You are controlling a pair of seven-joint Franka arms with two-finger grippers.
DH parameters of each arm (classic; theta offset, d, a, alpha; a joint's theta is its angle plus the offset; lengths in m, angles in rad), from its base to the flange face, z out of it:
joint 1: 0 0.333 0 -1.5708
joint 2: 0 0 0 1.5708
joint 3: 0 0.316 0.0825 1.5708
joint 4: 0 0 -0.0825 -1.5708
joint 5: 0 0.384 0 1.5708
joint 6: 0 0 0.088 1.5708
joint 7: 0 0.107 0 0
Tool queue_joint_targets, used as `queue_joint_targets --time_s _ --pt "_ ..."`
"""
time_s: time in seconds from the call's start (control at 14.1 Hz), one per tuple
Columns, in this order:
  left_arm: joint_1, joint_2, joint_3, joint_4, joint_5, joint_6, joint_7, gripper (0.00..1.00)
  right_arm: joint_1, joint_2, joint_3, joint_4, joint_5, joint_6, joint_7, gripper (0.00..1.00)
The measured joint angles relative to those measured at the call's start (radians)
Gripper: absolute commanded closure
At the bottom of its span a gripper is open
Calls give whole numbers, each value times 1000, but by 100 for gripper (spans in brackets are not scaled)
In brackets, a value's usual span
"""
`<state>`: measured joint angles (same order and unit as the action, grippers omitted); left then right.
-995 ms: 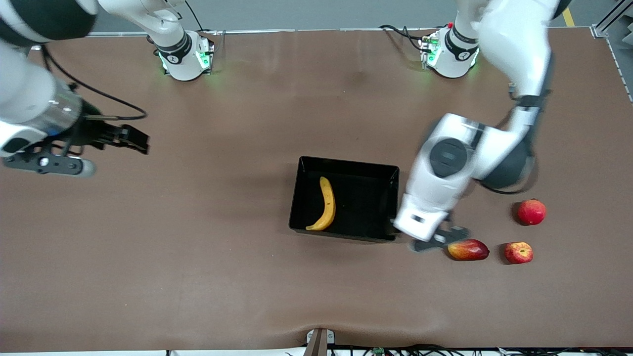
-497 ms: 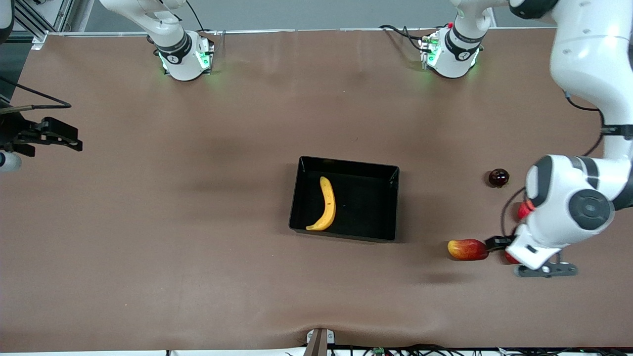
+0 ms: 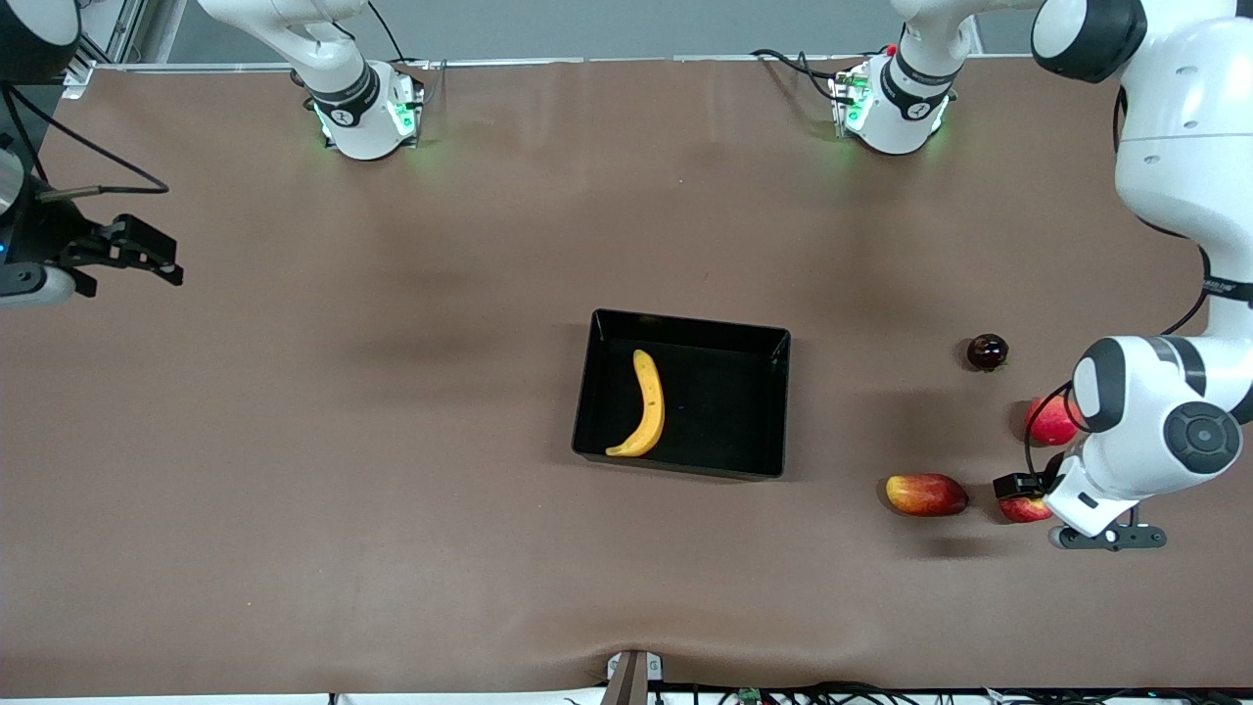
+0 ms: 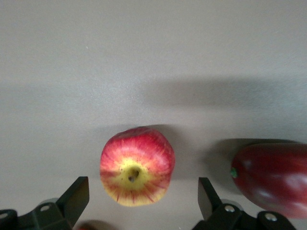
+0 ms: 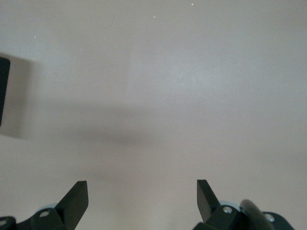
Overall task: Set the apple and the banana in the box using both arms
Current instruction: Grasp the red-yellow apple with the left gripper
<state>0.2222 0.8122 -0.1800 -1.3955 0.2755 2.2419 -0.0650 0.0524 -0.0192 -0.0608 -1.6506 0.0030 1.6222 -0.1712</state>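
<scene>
The banana [image 3: 646, 401] lies in the black box [image 3: 685, 323] at mid-table, along the wall toward the right arm's end. The apple [image 3: 1025, 510], red with yellow streaks, sits on the table toward the left arm's end, mostly covered by my left gripper [image 3: 1023, 494]. In the left wrist view the apple [image 4: 136, 165] shows its yellowish dimple, just ahead of the open left gripper [image 4: 142, 201]. My right gripper [image 3: 147, 257] is open and empty, up over the table's edge at the right arm's end; it shows open over bare table in the right wrist view [image 5: 142, 199].
An elongated red-yellow fruit [image 3: 925, 494] lies between the apple and the box. A pinkish-red round fruit [image 3: 1045, 421] and a small dark round fruit [image 3: 987, 351] lie farther from the camera. Another red fruit [image 4: 273, 177] shows beside the apple.
My left arm swung from beside the box out to over the apple. My right gripper drew away to the right arm's end of the table.
</scene>
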Motion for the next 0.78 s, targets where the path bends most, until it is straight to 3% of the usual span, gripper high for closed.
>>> queue_joint_targets --time_s 0.07,0.14,0.28,0.36,0.78 --pt "4 14 3 0 0 14 8 4 -9 -7 0 -12 -1 6 -27 0" --pt "9 23 3 0 0 25 10 27 -22 -10 -1 -16 -1 9 -50 0" --pt "13 34 3 0 0 35 12 93 -41 -10 -1 -17 -2 10 -73 0" --pt "13 36 3 0 0 36 12 100 -42 -10 -1 -17 -2 10 -74 0" --pt "2 -22 -33 32 0 -18 12 100 -54 -12 -1 -7 -3 14 -74 0"
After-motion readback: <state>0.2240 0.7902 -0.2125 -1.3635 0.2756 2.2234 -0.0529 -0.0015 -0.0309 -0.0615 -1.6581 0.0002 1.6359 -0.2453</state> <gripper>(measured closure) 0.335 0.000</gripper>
